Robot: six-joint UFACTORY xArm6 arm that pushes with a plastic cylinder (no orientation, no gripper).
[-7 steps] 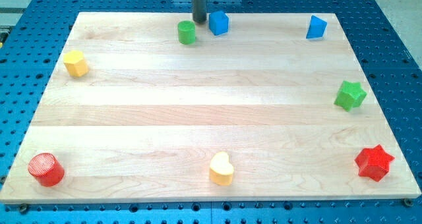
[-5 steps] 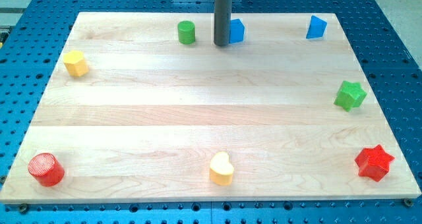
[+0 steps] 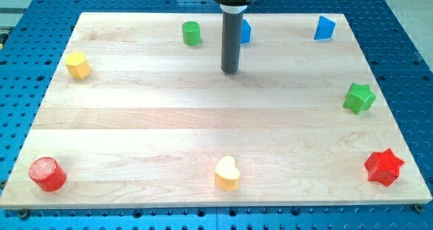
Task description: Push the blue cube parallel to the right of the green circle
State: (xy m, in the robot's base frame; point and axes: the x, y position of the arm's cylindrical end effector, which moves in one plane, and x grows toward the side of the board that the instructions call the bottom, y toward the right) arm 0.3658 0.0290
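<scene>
The blue cube [image 3: 245, 31] sits near the view's top, partly hidden behind my rod. The green circle [image 3: 191, 33], a short cylinder, stands to its left at about the same height in the view. My tip [image 3: 230, 71] rests on the board below and a little left of the blue cube, apart from it, and to the lower right of the green circle.
A blue triangular block [image 3: 325, 28] is at the top right. A green star [image 3: 358, 97] and a red star [image 3: 383, 166] are along the right edge. A yellow heart [image 3: 227, 174] is at the bottom, a red cylinder [image 3: 47, 174] bottom left, a yellow block [image 3: 78, 65] at the left.
My tip moved from between the green circle and blue cube to the right and then down the view. The blue cube was shifted to the right, away from the green circle.
</scene>
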